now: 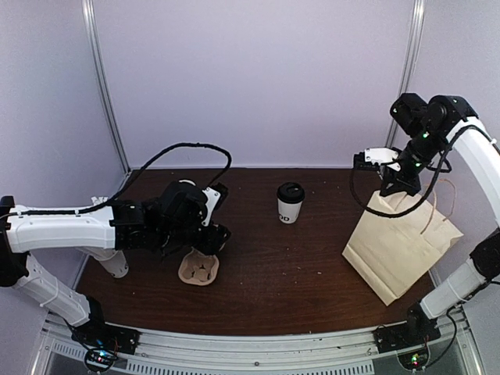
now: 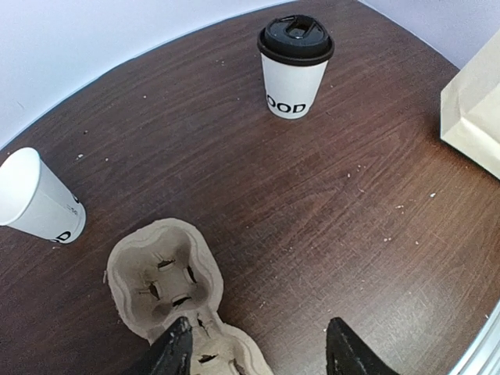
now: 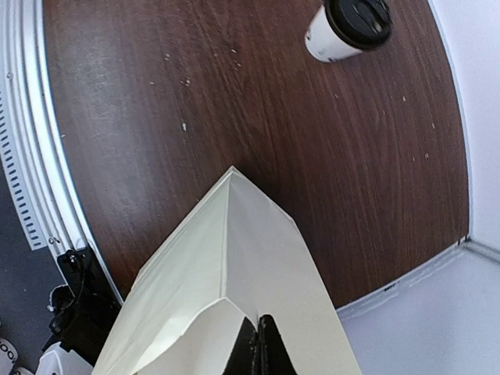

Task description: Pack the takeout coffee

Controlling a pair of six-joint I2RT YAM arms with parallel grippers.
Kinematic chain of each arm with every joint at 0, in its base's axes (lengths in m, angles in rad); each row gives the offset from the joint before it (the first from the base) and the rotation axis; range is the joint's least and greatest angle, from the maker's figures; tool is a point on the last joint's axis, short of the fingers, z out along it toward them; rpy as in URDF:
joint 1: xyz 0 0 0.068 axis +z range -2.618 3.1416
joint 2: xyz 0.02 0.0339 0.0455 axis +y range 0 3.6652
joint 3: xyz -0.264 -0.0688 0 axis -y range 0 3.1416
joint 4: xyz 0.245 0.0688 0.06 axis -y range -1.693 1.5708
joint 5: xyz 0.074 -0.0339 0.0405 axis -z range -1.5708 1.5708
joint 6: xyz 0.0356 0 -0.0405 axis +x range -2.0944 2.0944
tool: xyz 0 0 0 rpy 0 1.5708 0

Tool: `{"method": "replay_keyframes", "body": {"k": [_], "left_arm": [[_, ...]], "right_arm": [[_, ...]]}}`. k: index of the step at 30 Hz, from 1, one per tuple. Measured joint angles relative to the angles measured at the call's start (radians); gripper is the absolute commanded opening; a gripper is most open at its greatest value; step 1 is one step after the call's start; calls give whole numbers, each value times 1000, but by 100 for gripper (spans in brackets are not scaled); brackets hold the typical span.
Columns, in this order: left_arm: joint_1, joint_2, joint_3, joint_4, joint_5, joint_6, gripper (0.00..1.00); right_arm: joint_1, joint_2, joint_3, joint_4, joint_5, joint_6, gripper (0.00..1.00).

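The takeout coffee [image 1: 291, 203] stood upright on the dark surface [image 1: 297, 273], lid on, towards the back and about midway between the two arms; it was well apart from both sets of fingers. The left fingers [image 1: 209, 238] hung parted above the brown cup carrier [image 1: 198, 268] with nothing between them; in the left wrist view the coffee stood beyond the carrier, ahead of the tips and slightly to the right. The right fingers [image 3: 258, 344] were pressed together on the top edge of the paper bag [image 3: 234, 273]; the coffee stood well to the left of the bag, clear of it.
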Motion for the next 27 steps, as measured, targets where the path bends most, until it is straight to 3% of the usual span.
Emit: {"method": "replay_keyframes", "body": {"k": [6, 15, 16, 17, 18, 21, 24, 27], "left_arm": [[23, -32, -21, -4, -4, -11, 59], [36, -107, -31, -47, -32, -50, 59], [36, -113, -31, -52, -35, -55, 60], [38, -122, -34, -59, -38, -61, 60], [39, -135, -40, -65, -42, -67, 61], [41, -166, -55, -92, -55, -81, 63], [45, -179, -58, -119, -61, -92, 64], [50, -175, -58, -147, -58, -97, 64]], "right_arm": [[148, 82, 133, -13, -71, -29, 0], [488, 266, 253, 0, -75, -80, 0], [513, 284, 254, 0, -70, -84, 6], [549, 309, 261, -1, -61, -89, 25], [572, 326, 266, 1, -55, -92, 37], [631, 363, 307, 0, -35, -86, 60], [633, 364, 369, 3, -36, -80, 69], [573, 324, 399, 22, -71, -61, 72]]}}
